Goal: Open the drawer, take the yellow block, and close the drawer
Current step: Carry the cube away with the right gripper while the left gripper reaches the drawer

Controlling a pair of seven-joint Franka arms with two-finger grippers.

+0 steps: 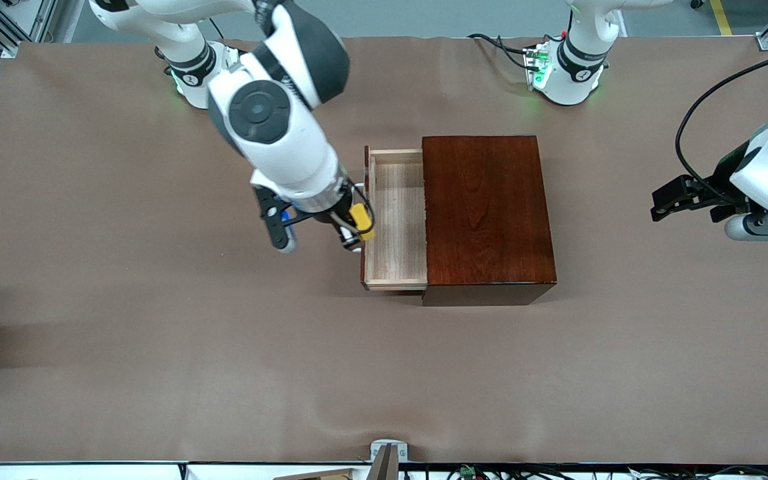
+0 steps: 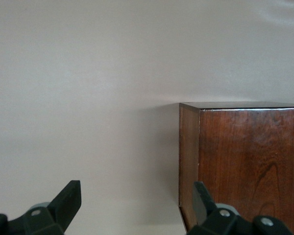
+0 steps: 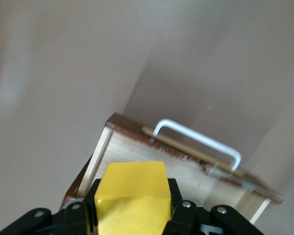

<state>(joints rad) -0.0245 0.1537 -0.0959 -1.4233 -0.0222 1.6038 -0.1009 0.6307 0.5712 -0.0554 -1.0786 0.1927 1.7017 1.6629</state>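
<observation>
One yellow block (image 1: 362, 222) is pinched in the right gripper (image 1: 356, 230) over the open drawer (image 1: 394, 220) front; the left gripper (image 2: 137, 208) waits spread beside the cabinet (image 1: 487, 213). Pushing the drawer shut could knock the block loose.

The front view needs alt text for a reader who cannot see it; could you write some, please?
The right gripper holds the yellow block over the front edge of the open drawer, which is pulled out of a mahogany cabinet. The left gripper waits, open, near its end of the brown table.
</observation>
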